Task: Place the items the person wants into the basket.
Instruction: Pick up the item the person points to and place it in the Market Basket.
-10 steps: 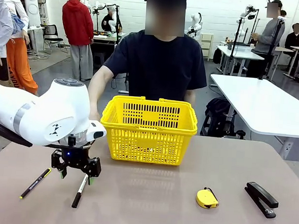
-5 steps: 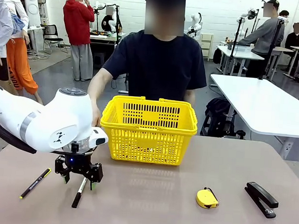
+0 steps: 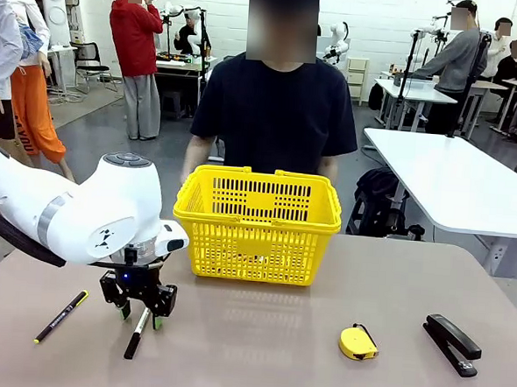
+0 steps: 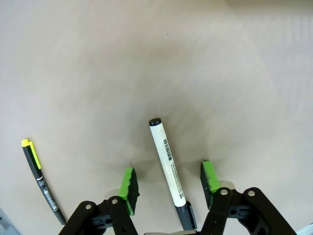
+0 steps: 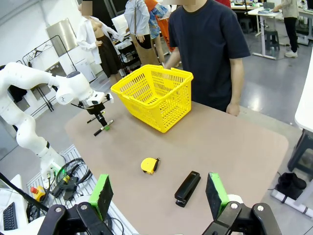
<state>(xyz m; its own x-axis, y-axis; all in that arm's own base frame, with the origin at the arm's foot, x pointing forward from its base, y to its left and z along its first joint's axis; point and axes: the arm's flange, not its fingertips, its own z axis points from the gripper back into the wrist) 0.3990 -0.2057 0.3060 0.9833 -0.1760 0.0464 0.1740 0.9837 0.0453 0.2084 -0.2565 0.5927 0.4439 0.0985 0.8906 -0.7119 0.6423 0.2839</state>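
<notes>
So this is the pickup step for the marker (image 4: pixel 166 156). The left gripper (image 3: pixel 141 316) is down low over the table (image 3: pixel 256 369), to the left of the yellow shopping basket (image 3: pixel 257 220). From the left wrist view the white barrel runs right up the middle between the green pads (image 4: pixel 128 183), with the black cap end down by the gripper body. The jaws are apart, though. There's a sliver of bare table on each side of the barrel, so I'd say nothing is gripped yet and the marker is lying flat on the tabletop.

The thin black pen with the yellow tip (image 3: pixel 60 316) is off to one side, near but clear of the fingers, so it shouldn't get caught up.

The right gripper (image 5: pixel 159 191) hangs well back from the table with its jaws wide apart and nothing between them. In its view the yellow tape measure (image 5: pixel 149 165) and the black stapler (image 5: pixel 188 188) sit on the near, middle part of the table, well apart from the basket. The person (image 3: pixel 276 116) stands just behind the basket. I can't tell through the lattice whether anything is in it.

Next move, as I read it: pinch the barrel squarely, lift straight up so it doesn't roll, then carry it right and over the basket rim before letting go.
</notes>
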